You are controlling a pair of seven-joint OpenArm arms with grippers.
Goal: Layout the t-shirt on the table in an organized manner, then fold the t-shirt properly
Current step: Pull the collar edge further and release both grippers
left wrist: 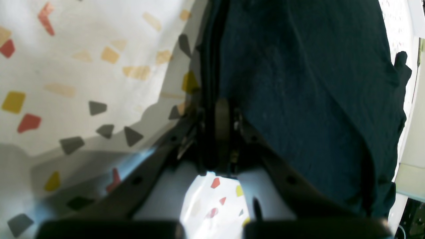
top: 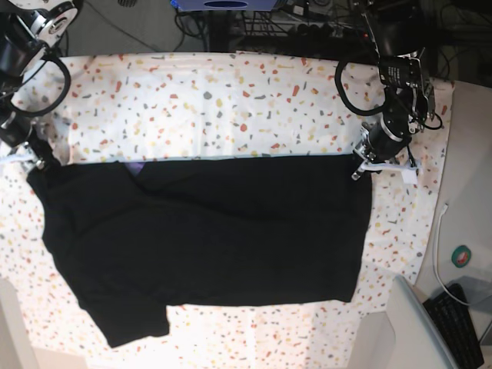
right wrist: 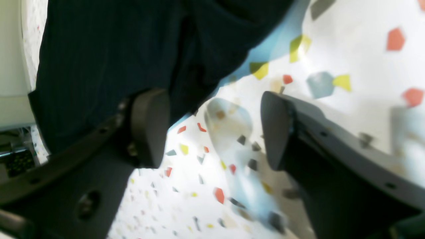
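black cloth, the t-shirt (top: 207, 238), lies spread across the counter (top: 231, 100). the left tool (left wrist: 221, 116) is clamped on its edge; the right tool (right wrist: 212, 129) gapes wide, seemingly holding nothing. one-sided tension could drag the shirt askew and bunch it.

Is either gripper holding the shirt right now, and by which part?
The left gripper is shut on the t-shirt at its top edge corner. The right gripper is open, holding nothing.
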